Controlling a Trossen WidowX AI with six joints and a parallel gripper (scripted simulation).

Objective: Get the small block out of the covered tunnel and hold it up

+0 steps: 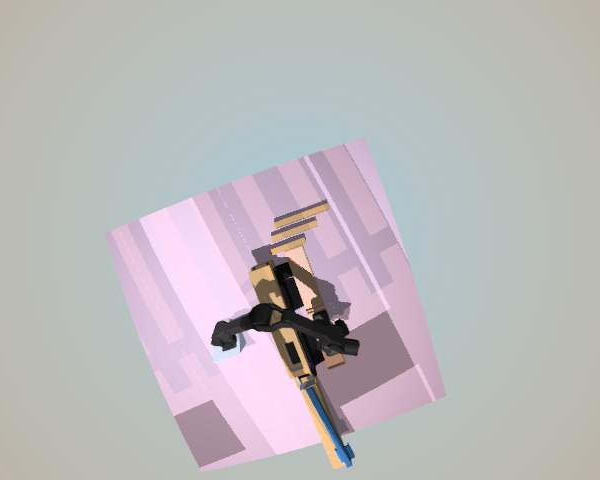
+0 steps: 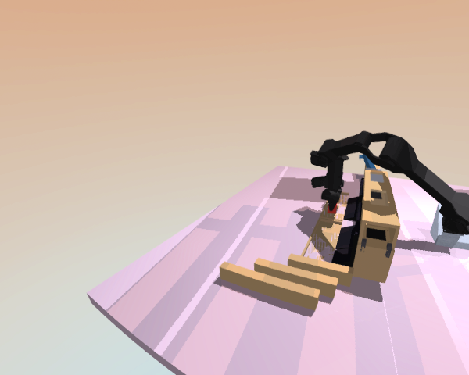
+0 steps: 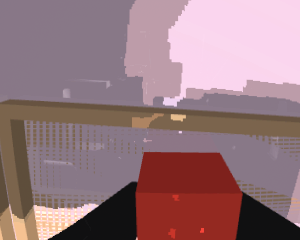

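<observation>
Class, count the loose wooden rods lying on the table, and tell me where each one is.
3 visible: the longest lies farthest from the wooden tunnel, a middle one, the shortest nearest it. Others may be hidden.
</observation>
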